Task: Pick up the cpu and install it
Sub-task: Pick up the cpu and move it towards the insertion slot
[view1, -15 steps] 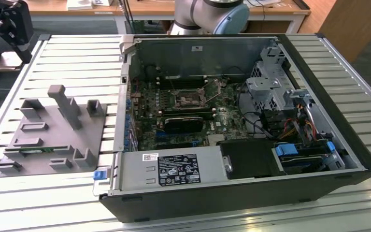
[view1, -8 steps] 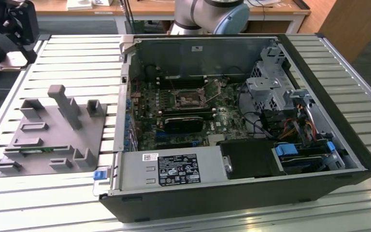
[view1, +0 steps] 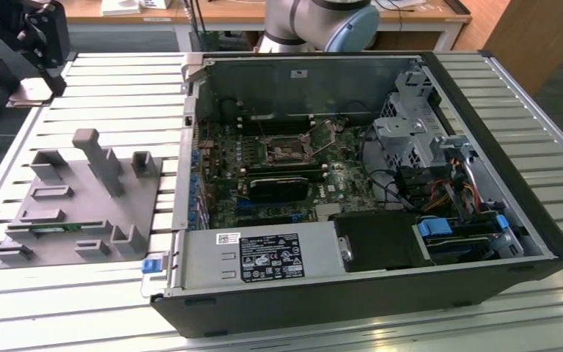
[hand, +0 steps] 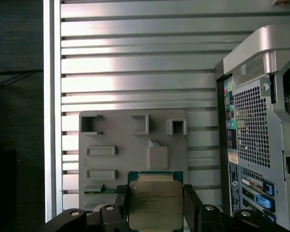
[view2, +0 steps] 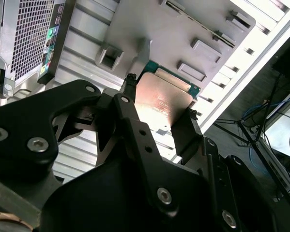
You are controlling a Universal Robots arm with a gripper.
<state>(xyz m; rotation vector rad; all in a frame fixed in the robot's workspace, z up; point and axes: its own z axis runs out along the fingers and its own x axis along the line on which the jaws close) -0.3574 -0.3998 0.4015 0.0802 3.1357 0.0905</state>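
The slatted tabletop (view1: 96,95) carries an open computer case (view1: 301,84) lying on its side. At the exterior view's left sits a grey parts holder (view1: 76,213). The tool (hand: 154,193) hangs on the holder's side, well apart from the case, with its two fingers pinching the cpu (hand: 152,205) by opposite edges, metal top showing. The chip seems lifted clear of the holder, though that is hard to judge. The carry wants a level chip, an edge-only grip, and sides squared to the socket (view1: 289,152).
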